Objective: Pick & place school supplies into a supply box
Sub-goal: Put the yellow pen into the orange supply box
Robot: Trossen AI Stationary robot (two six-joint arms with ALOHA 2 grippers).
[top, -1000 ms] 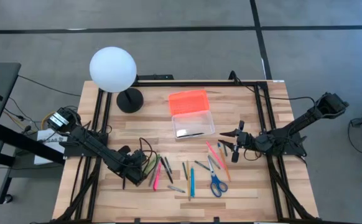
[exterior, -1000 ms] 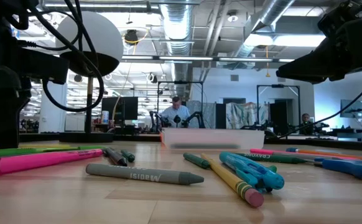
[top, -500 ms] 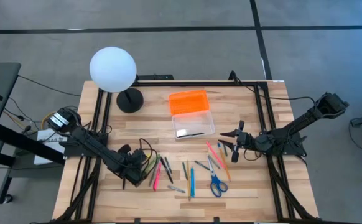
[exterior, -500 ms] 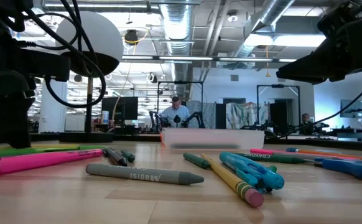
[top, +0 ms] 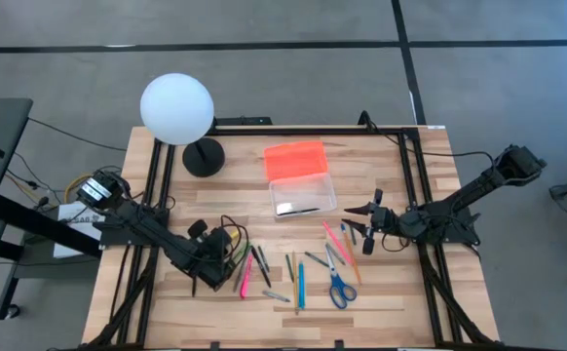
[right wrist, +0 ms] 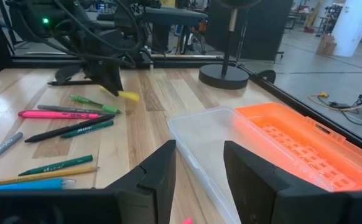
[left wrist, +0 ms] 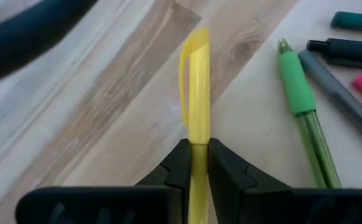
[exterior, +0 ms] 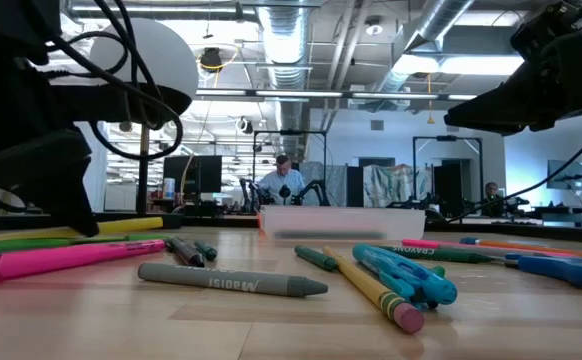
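Left gripper [left wrist: 193, 163] pressed together on a yellow highlighter [left wrist: 195, 93], pinching it near its middle, low over the left part of the table [top: 410, 302]; cap end sticking forward over bare wood, just beside a green pen [left wrist: 300, 106], a grey marker [left wrist: 343, 93] and a pink highlighter [top: 245, 275]. Right gripper [right wrist: 198, 163] spread and empty, waiting at the right side, pointing toward the supply box [top: 302, 195]. Box standing open behind the middle of the table, orange lid [top: 295, 156] folded back; inside only one dark pen [top: 299, 210] to see. Task judged to be at an early stage: one piece in the box, one just gripped, and nearly all the rest still spread on the wood, among them the blue-handled scissors [top: 340, 288], a pencil [exterior: 376, 292] and a grey crayon [exterior: 231, 279]. Readable writing: only "CRAYOLA" on a green marker [exterior: 441, 254], in the low view; letters on the grey crayon appear upside down and not surely readable.
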